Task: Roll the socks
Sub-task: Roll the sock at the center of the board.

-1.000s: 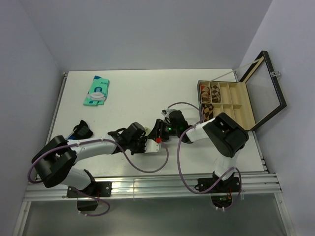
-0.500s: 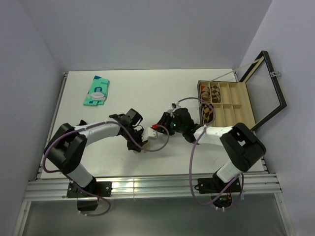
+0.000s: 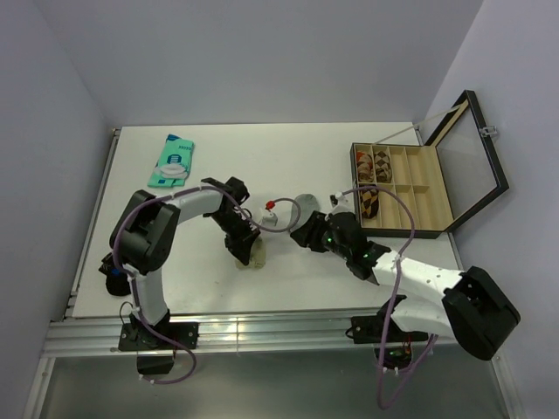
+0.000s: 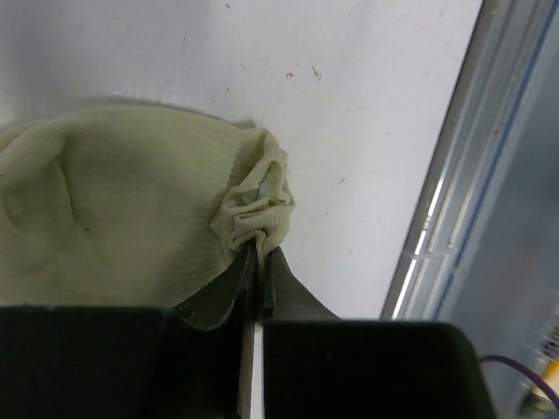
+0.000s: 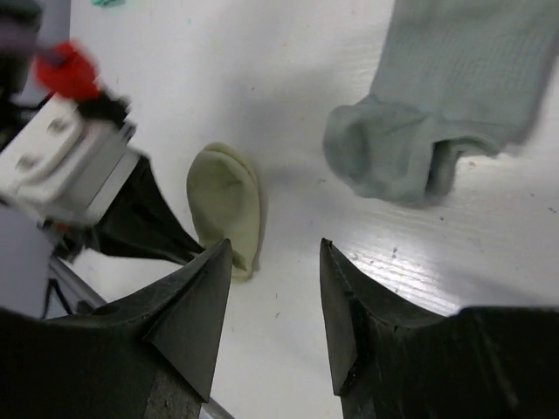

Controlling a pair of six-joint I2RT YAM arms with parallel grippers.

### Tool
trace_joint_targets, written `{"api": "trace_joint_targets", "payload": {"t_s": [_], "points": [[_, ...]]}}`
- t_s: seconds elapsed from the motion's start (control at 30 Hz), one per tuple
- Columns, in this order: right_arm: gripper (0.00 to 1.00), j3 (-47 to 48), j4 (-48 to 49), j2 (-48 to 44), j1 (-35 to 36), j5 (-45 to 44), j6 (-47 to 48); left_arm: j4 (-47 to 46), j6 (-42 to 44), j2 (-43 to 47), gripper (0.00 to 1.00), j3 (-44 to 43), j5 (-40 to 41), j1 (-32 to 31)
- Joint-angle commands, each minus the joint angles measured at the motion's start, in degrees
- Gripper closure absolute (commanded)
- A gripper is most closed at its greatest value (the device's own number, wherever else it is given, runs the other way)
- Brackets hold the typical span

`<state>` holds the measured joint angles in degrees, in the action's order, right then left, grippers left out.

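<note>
Between the left fingers (image 4: 275,292), pressed together, sits only a small bunched fold at the cuff of the beige sock (image 4: 113,218). So thin a pinch may slip under any pull, and the sock would flop loose on the counter (image 4: 367,105). Meanwhile the right fingers (image 5: 196,297) hover spread and empty, the grey sock (image 5: 445,96) beyond them, so nothing backs the hold.
</note>
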<state>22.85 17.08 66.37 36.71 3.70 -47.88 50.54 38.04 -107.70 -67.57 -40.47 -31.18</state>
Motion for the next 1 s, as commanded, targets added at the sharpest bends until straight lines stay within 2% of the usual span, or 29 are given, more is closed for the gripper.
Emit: {"api": "trace_joint_targets", "payload": {"t_s": [0.0, 0.27, 0.43, 0.6, 0.7, 0.97], "points": [[0.48, 0.1, -1.4, -3.6, 6.1, -9.8, 5.8, 8.8, 0.5, -4.7, 1.00, -5.5, -4.3, 1.6], [0.46, -2.3, 6.9, -4.2, 20.4, -16.3, 19.1, 20.5, -0.1, -13.9, 0.99, -15.7, -8.0, 4.5], [0.48, 0.4, 11.7, 1.6, 26.1, -14.5, 29.4, 23.6, -1.6, -18.6, 0.99, -17.8, -6.7, 4.9], [0.48, 6.2, 11.4, 11.7, 28.0, -12.1, 34.7, 26.8, -1.0, -21.2, 0.98, -18.4, -5.9, 5.1], [0.48, 11.1, 9.5, 16.5, 30.0, -14.4, 37.0, 26.0, -2.2, -21.3, 0.97, -18.2, -4.4, 5.3], [0.46, 18.5, 5.9, 24.8, 33.6, -14.2, 41.5, 27.2, -1.7, -22.4, 0.96, -17.9, -2.7, 5.8]]}}
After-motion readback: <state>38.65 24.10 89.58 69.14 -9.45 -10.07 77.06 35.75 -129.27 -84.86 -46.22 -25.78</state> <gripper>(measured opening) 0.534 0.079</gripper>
